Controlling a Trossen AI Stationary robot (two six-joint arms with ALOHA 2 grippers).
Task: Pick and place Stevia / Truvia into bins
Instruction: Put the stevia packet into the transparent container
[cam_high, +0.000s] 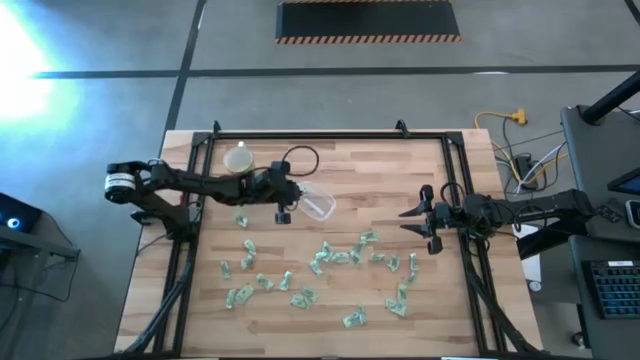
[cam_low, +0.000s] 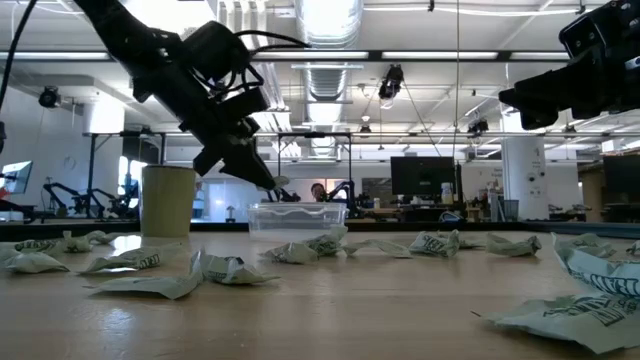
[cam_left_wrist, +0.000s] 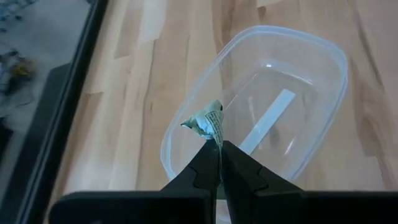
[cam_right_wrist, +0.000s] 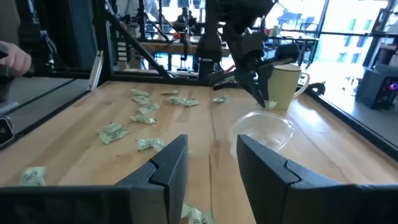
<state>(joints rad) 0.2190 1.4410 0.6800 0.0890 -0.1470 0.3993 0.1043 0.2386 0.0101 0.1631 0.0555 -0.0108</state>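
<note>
Many pale green-and-white Stevia sachets (cam_high: 330, 258) lie flat, scattered over the near half of the wooden table. The clear bin (cam_high: 318, 203) stands on its base to the right of the left arm. My left gripper (cam_left_wrist: 221, 152) is shut on one crumpled sachet (cam_left_wrist: 205, 121), which hovers over the bin's (cam_left_wrist: 273, 93) nearer rim. In the low view the left gripper (cam_low: 268, 180) slants down toward the bin (cam_low: 297, 215). My right gripper (cam_high: 415, 214) waits open at the table's right side, above the table, its fingers (cam_right_wrist: 168, 162) apart and holding nothing. My left gripper pinches one end of the crumpled sachet (cam_left_wrist: 214, 138) between its two fingertips. The fingers slant down from the table's left side. The rest of the sachet sticks out past the fingertips, lifted clear, above the bin's rim.
A pale yellow cup (cam_high: 239, 158) stands at the far left, behind the left arm. A black frame (cam_high: 320, 135) runs around the table. A white strip (cam_left_wrist: 267, 121) shows on the bin's bottom. Cables (cam_high: 505, 150) and equipment lie beyond the right edge.
</note>
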